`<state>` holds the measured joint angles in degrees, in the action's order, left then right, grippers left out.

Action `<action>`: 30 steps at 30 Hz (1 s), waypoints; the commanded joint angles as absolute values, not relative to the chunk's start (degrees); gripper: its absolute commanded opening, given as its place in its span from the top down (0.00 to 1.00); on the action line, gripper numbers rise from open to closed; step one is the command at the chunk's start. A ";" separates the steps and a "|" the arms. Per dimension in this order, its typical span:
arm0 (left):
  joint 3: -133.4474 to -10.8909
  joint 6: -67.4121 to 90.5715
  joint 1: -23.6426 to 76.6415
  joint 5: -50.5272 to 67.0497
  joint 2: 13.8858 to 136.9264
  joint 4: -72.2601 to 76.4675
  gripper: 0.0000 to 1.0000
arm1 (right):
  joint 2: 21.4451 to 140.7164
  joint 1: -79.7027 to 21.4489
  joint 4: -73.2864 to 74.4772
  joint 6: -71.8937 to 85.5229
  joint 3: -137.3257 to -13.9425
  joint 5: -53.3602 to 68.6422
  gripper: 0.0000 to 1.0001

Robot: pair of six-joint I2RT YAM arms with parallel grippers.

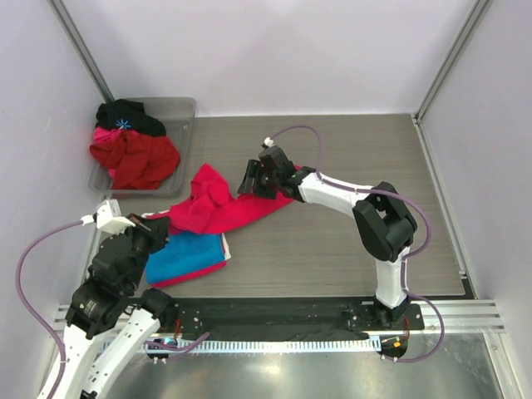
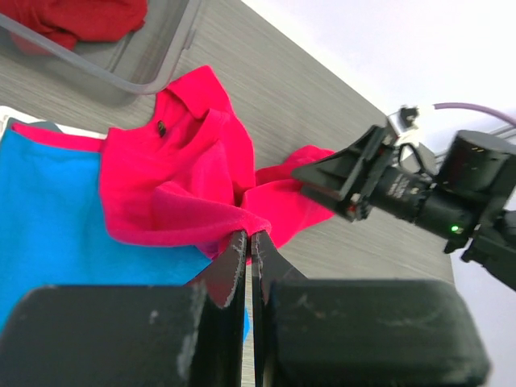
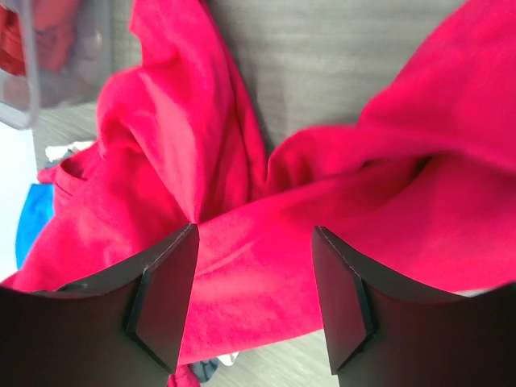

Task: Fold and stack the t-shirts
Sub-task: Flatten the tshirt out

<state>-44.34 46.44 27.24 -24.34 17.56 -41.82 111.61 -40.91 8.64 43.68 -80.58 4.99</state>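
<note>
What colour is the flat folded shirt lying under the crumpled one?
The folded shirt is bright blue, clearest in the left wrist view.

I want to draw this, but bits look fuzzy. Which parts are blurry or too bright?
Top external view: sharp and evenly lit, with the bright crimson-pink cloth t-shirt clear. Left wrist view: the left gripper's black fingers look fuzzy up close, and the white wall is washed out. Right wrist view: the clear plastic bin is blurred.

crimson-pink t-shirt (image 1: 218, 208), bright blue t-shirt (image 1: 187, 256), grey woodgrain table (image 1: 332, 249)
</note>
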 commanded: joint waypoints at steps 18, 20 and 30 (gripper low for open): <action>-47.20 43.42 26.98 -16.09 8.26 -40.34 1.00 | 116.54 -41.75 11.25 50.01 -85.08 -2.99 0.36; -46.94 43.42 27.07 -15.65 8.09 -40.34 1.00 | 116.72 -41.57 11.34 50.27 -84.99 -3.43 0.35; -47.02 43.16 27.07 -14.33 7.82 -40.61 1.00 | 118.03 -38.41 11.60 50.36 -83.41 -5.18 0.41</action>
<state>-45.32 44.47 27.24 -15.38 8.54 -42.26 117.14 -39.59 12.10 49.91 -83.00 -2.96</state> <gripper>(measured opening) 0.008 0.617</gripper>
